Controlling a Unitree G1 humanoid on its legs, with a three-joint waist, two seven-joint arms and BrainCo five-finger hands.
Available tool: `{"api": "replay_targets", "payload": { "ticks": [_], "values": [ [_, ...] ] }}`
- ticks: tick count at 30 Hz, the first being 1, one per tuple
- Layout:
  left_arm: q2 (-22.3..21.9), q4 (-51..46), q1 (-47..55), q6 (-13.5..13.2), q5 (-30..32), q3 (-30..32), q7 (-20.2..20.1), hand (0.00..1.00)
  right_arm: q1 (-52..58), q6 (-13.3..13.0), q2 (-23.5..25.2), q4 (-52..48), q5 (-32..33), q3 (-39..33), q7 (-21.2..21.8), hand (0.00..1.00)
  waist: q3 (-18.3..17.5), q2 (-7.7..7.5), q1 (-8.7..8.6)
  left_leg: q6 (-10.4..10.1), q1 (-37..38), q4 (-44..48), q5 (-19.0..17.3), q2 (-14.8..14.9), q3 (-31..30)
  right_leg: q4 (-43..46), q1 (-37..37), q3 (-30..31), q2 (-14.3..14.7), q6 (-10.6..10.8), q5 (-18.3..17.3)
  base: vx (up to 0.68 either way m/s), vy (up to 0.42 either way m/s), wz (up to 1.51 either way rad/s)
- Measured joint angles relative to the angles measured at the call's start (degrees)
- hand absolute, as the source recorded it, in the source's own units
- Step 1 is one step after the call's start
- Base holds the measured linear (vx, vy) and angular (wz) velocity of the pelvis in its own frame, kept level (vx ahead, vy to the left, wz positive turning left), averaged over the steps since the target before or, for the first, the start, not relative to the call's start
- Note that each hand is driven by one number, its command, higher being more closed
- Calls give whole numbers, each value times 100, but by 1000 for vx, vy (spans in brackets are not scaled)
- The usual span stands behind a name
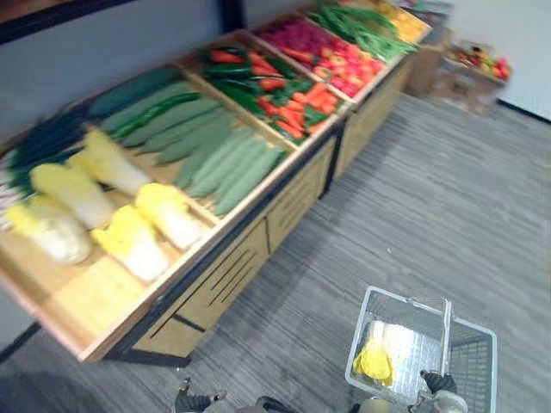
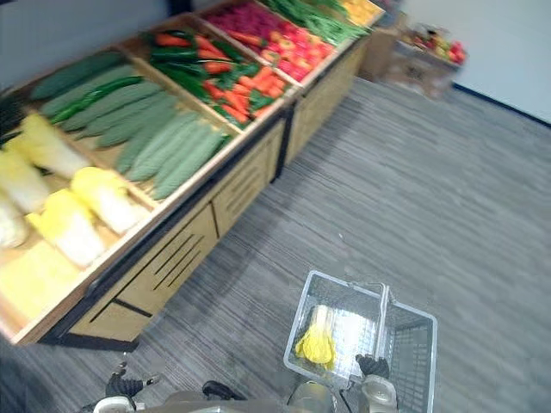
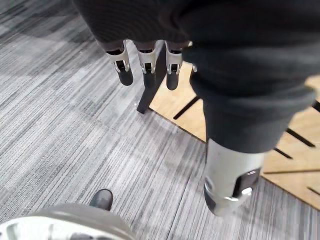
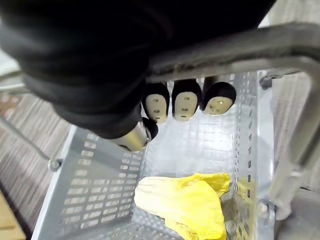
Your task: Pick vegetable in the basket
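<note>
the wooden produce stand (image 1: pixel 250 249) rises just beyond the left hand (image 3: pixel 147 65), which hangs empty near its base, fingers straight and apart. the plastic basket (image 1: pixel 473 361) hangs under the right hand (image 4: pixel 185 100), whose fingers curl round its handle (image 4: pixel 240 50), and 1 yellow cabbage (image 4: pixel 185 205) lies in it below those fingers. that pick looks done; next, i judge, the left hand must reach up to the stand for another vegetable.
</note>
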Motion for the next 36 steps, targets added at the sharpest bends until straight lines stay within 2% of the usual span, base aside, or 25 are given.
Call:
{"api": "replay_targets", "payload": {
  "ticks": [1,2,3,4,5,6,7,8,9,10,11,13,14,16,17,18,21,23,26,28,30,32,33,35,36],
  "values": [
    [5,20,-5,2,0,0,0,0,-2,-1,2,23,3,20,0,100,3,-6,1,-21,-15,105,0,78,131,-199,-7,51,81,22,-43,-84,-321,-121],
    [-15,38,-30,10,0,4,12,0,5,1,-32,94,17,52,-8,100,20,7,-18,-93,-68,379,-40,311,278,-627,-3,206,325,111,-70,-53,-262,-81],
    [-70,35,-40,12,2,-2,14,0,26,6,-62,139,24,59,-12,100,31,38,-34,-114,-98,487,-29,459,295,-773,1,257,458,86,-4,-66,-319,-80],
    [-160,33,-55,5,5,-1,20,0,114,7,-82,160,101,51,-17,100,31,158,-109,-135,-86,704,15,742,278,-1087,121,349,730,-34,155,-67,-286,-60],
    [-185,39,-47,7,5,-2,28,0,201,8,-51,193,215,50,-37,100,38,154,-179,-140,-36,999,23,1056,274,-1246,202,483,953,-145,243,-69,-274,-68],
    [-186,38,-51,6,5,2,33,0,253,7,-39,193,238,52,-36,100,34,185,-175,-159,32,1170,36,1226,274,-1271,210,600,1062,-190,270,-74,-238,-96],
    [-186,38,-30,8,6,24,46,0,286,5,-37,194,254,57,-36,100,42,206,-145,-171,118,1558,94,1521,70,-1279,237,897,1244,-283,278,-52,-225,-130],
    [-182,13,7,-3,6,91,51,0,286,1,-66,195,252,135,-37,100,73,168,-123,-108,72,1898,270,1702,-596,-1277,306,1216,1353,-395,323,-17,-220,-138],
    [-165,9,14,-1,5,141,58,0,279,-4,-66,196,252,224,-43,100,103,127,-103,-148,-131,2033,277,1686,-1219,-1298,328,1418,1375,-427,343,2,-183,-137],
    [-165,12,16,1,-4,163,108,0,238,-12,-137,196,249,362,-43,100,157,25,-105,-364,-537,2033,5,1164,-2929,-1299,302,1729,1311,-469,356,10,-69,-141],
    [-202,10,10,2,-11,82,181,0,209,-26,-219,201,247,433,-41,100,186,12,-86,-532,-755,1820,-170,508,-4364,-1310,276,2029,1233,-463,411,-2,-12,-141],
    [-257,8,6,-12,-28,-75,247,0,250,-37,-325,206,247,447,-42,100,220,103,14,-573,-804,1318,-240,-34,-5334,-1369,307,2388,1229,-426,480,44,89,-114],
    [-257,-8,-11,-44,-30,-129,247,0,272,-35,-320,207,248,417,-46,100,226,154,1,-581,-900,972,-230,-134,-5592,-1390,329,2460,1230,-405,486,61,121,-68],
    [-275,-41,-31,-97,-33,-131,246,0,326,-27,-306,209,250,301,-51,100,236,188,4,-620,-1015,436,-117,-188,-5867,-1428,319,2532,1223,-328,499,76,158,-24],
    [-303,-35,-52,-117,-34,-131,246,0,362,-27,-315,192,251,189,-58,100,251,244,6,-667,-1012,-132,227,-226,-6046,-1427,305,2568,1225,-217,481,106,218,-24],
    [-357,-31,-51,-119,-43,-107,246,0,390,-23,-341,186,257,146,-98,100,247,380,39,-790,-962,-403,804,-253,-6152,-1378,293,2620,1227,-90,427,144,277,-13],
    [-277,-47,-102,-119,-57,-107,250,0,386,-40,-144,117,375,153,-142,100,234,104,64,-613,-936,-620,805,-648,-5977,-1386,206,2675,826,54,399,127,247,4],
    [-279,-43,-91,-116,-56,-110,251,0,383,-61,-103,32,376,179,-140,100,214,56,182,-502,-829,-731,784,-824,-5819,-1389,186,2807,662,106,396,105,202,-23],
    [-266,-39,-97,-122,-57,-211,251,0,336,-83,-56,-88,374,231,-128,100,187,71,187,-351,-779,-700,643,-1064,-5707,-1377,199,2843,429,292,328,92,153,-12],
    [-214,-38,-99,-122,-57,-285,247,0,300,-85,-15,-91,374,235,-115,100,198,37,191,-262,-792,-584,471,-1185,-5693,-1294,192,2858,297,442,225,106,135,-3],
    [-181,-29,-87,-121,-55,-363,244,0,305,-84,-3,-102,376,213,-116,100,232,-43,215,-164,-791,-315,139,-1260,-5681,-960,174,2890,181,488,40,98,107,-6],
    [-150,16,-56,-122,-47,-553,238,0,313,-148,-31,-306,383,227,-130,100,195,48,226,-108,-710,-67,-144,-1194,-5628,702,-511,3011,248,448,38,113,131,-18],
    [-118,12,-53,-122,-46,-589,235,0,312,-162,-36,-382,392,234,-128,100,204,29,204,-112,-657,-18,-183,-1201,-5626,1199,-716,3039,245,367,94,170,135,2],
    [-31,-20,-39,-115,-51,-662,230,0,325,-203,72,-550,433,240,-141,100,265,-33,180,5,-332,128,-422,-1183,-5678,2745,-1318,3001,217,99,680,230,102,9],
    [-40,-41,-23,-115,-52,-661,229,0,328,-213,106,-570,441,248,-139,100,258,-64,178,15,-270,125,-463,-1163,-5681,3012,-1447,2985,235,105,631,254,61,1]
  ]
}}
